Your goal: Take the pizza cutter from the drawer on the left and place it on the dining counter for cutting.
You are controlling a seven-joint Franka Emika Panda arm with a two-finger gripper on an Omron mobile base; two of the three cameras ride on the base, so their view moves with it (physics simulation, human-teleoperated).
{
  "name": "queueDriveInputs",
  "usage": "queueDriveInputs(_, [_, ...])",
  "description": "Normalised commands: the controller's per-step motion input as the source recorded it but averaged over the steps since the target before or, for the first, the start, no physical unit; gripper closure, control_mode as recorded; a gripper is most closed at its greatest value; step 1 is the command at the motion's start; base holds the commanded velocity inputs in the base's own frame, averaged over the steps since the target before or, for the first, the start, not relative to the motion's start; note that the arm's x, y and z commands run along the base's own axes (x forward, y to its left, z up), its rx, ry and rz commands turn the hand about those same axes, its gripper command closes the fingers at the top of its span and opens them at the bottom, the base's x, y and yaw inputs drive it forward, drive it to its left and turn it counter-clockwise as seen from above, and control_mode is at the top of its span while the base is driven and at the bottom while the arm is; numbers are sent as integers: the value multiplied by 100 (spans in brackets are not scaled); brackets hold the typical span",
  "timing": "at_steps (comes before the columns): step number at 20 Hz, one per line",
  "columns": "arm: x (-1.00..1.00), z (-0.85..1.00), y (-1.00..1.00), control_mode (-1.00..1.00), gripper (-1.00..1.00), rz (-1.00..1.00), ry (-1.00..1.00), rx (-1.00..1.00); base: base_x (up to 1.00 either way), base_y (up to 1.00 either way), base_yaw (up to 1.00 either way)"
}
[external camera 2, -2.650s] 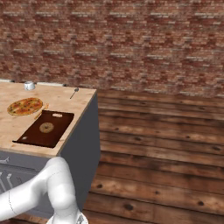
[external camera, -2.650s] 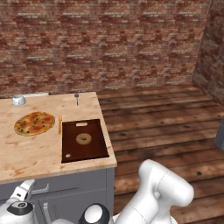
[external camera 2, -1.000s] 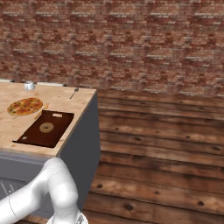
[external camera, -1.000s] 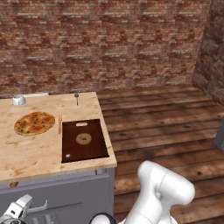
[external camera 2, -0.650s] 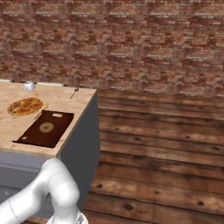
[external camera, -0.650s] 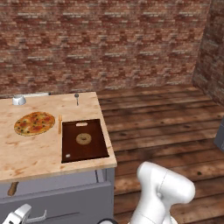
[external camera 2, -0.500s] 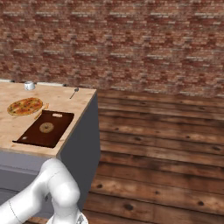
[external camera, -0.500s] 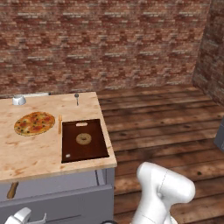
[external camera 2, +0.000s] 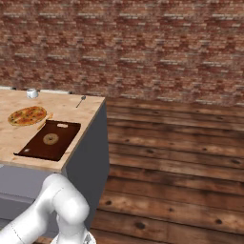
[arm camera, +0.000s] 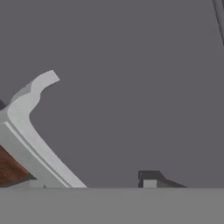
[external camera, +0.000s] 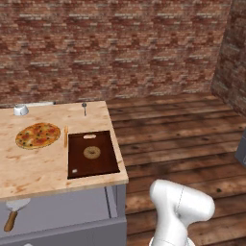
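We see the broad plank wooden floor [external camera: 182, 139] lying open to the right of the island and running back to the red brick wall [external camera: 120, 48], with free room there to the right of the white robot arm [external camera: 180, 206]. The large light blotchy wooden worktop [external camera: 38, 168] sits on its grey cabinet base [external camera: 62, 214]. Its right edge borders the open floor and its near edge overhangs the cabinet face. The dark brown rectangular cutting board [external camera: 91, 166] lies close along the right edge and reaches almost to the near edge. The bare wood to its left and in front of the round topped pizza [external camera: 38, 135] is the widest open patch. The pizza cutter with a grey metal wheel and brown wooden handle [external camera: 14, 211] is low at the far left, just below the near edge and inside the open grey drawer. It is tilted, with the wheel up and the handle down. In the hand view the drawer's metal handle sits close against the left side of the end effector [arm camera: 94, 181], one dark fingertip [arm camera: 151, 178] shows to the right, and we cannot tell whether the end effector is spread or closed. A thin orange stick [external camera: 66, 136] lies between the pizza and the board, and a small metal spoon [external camera: 84, 108] and a small pale bowl [external camera: 20, 110] rest near the far edge.
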Motion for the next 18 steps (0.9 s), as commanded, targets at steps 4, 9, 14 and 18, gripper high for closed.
queueDriveInputs(4, [-29,76,-33,-100,-100,0,-5,10,0,0,0])
queueDriveInputs(9, [0,83,-19,-100,-100,0,-2,12,0,0,0])
queueDriveInputs(14, [8,31,-1,-100,-100,0,3,6,0,0,0])
queueDriveInputs(18, [26,-1,2,-100,-100,0,8,0,0,0,0])
